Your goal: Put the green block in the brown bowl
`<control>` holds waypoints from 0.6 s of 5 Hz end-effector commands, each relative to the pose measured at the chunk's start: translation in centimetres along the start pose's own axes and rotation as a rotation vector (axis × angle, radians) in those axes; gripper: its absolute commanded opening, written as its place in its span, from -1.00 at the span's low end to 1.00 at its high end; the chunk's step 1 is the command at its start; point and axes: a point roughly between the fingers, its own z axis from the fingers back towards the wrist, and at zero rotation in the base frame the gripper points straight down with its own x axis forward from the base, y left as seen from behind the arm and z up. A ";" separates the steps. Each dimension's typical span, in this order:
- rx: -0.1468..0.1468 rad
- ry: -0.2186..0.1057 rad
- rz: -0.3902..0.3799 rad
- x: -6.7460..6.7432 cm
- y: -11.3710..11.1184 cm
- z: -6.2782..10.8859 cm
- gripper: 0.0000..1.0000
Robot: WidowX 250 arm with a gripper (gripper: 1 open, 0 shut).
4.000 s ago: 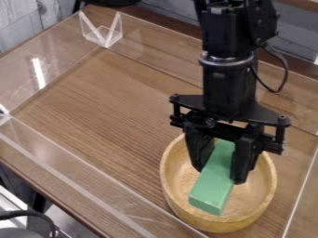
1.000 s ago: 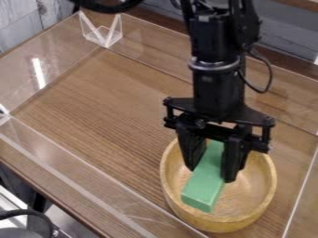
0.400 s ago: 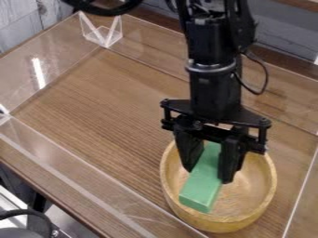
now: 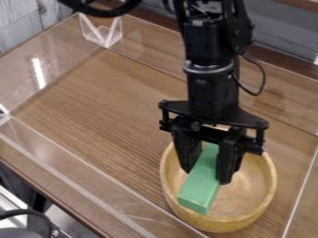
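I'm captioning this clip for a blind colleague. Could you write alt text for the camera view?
A black robot gripper holds a green block between its fingers, the block's lower end down inside a brown wooden bowl. The bowl sits on a wood-grain table with clear walls.

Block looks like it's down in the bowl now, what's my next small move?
Probably open the gripper. It is shut on the green block, whose lower end already sits inside the brown bowl, apparently near the bottom, so releasing should leave it there.
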 end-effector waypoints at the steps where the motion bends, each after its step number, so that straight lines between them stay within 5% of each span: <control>1: -0.015 -0.034 0.001 0.1 -0.1 0.8 -1.00; 3: -0.018 -0.033 0.000 0.0 0.0 0.8 -1.00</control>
